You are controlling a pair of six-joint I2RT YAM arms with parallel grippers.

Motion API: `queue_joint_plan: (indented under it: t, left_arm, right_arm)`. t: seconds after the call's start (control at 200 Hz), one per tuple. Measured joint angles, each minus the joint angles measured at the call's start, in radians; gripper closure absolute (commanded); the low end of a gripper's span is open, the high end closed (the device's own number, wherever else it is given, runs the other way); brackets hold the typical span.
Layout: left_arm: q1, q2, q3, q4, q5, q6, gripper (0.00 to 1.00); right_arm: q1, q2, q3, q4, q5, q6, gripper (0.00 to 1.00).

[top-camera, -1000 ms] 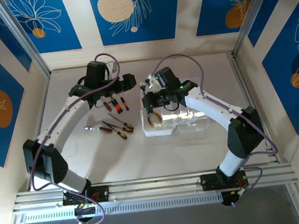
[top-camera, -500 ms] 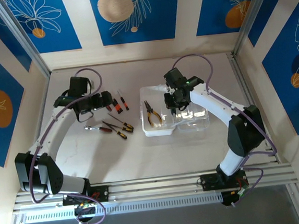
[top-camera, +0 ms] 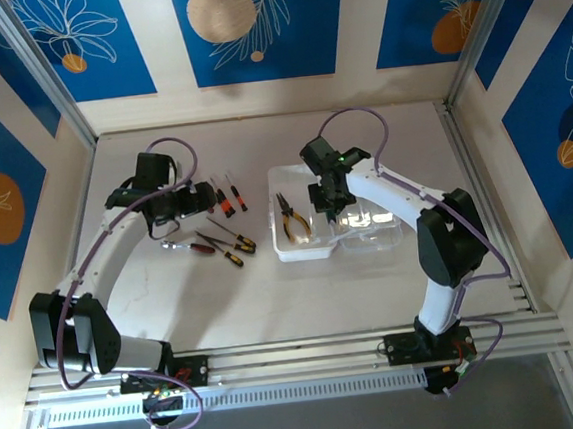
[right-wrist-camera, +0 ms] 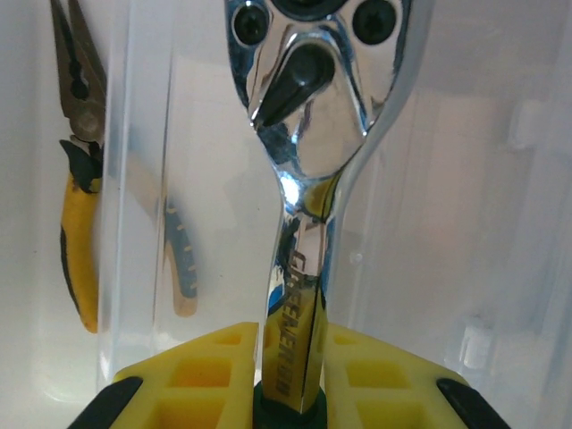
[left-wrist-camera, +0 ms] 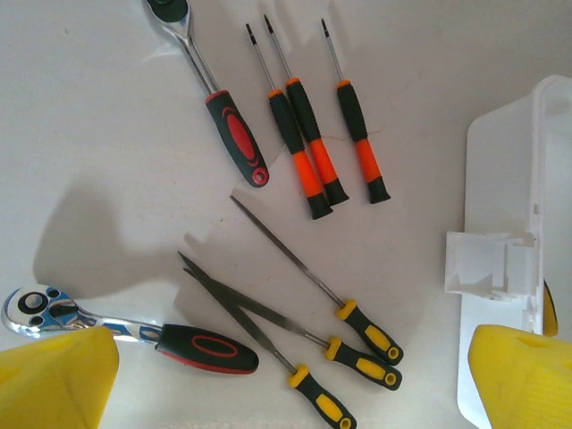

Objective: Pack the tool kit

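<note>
Right wrist camera is showing the right claw [right-wrist-camera: 290, 380] clenching a chrome ratchet [right-wrist-camera: 308, 134], moving in over the clear case [right-wrist-camera: 465, 179] beneath, probably for stowing; left claw [left-wrist-camera: 286, 380], released, has come down over loose screwdrivers [left-wrist-camera: 308, 147] below.

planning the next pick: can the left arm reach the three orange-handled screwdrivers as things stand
Probably yes: the three orange-handled screwdrivers lie flat with nothing covering them, and the left tool hangs open close above.
</note>
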Motion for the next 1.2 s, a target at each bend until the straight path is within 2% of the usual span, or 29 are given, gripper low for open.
queue_joint_plan:
  t: [0.165, 0.4, 0.48, 0.58, 0.69, 1.051, 1.196]
  left_arm:
    - [0.0, 0.0, -0.006, -0.001, 0.0, 0.0, 0.0]
    - [0.0, 0.0, -0.016, -0.001, 0.0, 0.001, 0.0]
    - [0.0, 0.002, -0.024, -0.001, 0.0, 0.001, 0.0]
    - [0.0, 0.002, -0.031, -0.001, 0.0, 0.001, 0.0]
    - [0.003, 0.003, -0.034, -0.004, -0.001, 0.001, 0.0]
    - [0.016, 0.051, -0.097, 0.002, -0.008, -0.006, 0.0]
    - [0.016, 0.074, -0.159, 0.026, 0.004, -0.037, 0.13]
  right_arm:
    - [0.006, 0.011, 0.008, -0.005, 0.011, 0.005, 0.69]
    - [0.009, 0.011, 0.05, -0.012, 0.031, 0.004, 0.58]
    - [0.013, 0.011, 0.058, -0.015, 0.03, 0.003, 0.51]
    - [0.024, 0.01, 0.067, -0.019, 0.029, -0.003, 0.33]
    - [0.044, -0.002, 0.076, -0.023, 0.021, 0.0, 0.0]
    - [0.102, -0.113, 0.085, -0.003, -0.03, -0.081, 0.01]
    - [0.122, -0.117, 0.084, 0.019, -0.069, -0.102, 0.01]
